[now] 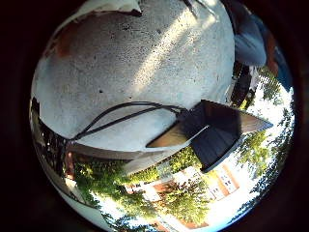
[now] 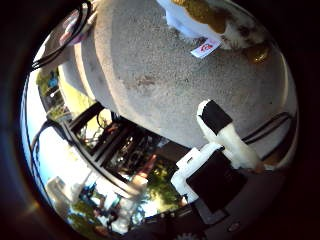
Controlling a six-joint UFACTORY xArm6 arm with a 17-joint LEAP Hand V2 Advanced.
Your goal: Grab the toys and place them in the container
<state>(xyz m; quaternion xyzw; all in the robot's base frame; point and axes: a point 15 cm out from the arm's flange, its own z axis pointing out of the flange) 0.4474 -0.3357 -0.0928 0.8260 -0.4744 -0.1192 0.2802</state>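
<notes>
A white plush toy [image 2: 210,15] with golden-brown patches and a white tag lies on the pale concrete ground [image 2: 150,75]. My right hand [image 2: 220,165] hovers above the ground a short way from the toy and does not touch it. One white finger [image 2: 222,132] with a black tip reaches out fairly straight toward the concrete, with nothing in its grasp. A dark box-shaped thing [image 1: 217,133] with a brown board beside it stands at the edge of the concrete; I cannot tell whether it is the container.
A black metal frame [image 2: 100,145] stands past the concrete's edge. Trees and brick buildings [image 1: 183,188] lie beyond. Sunlight crosses the concrete in a bright band [image 1: 164,48].
</notes>
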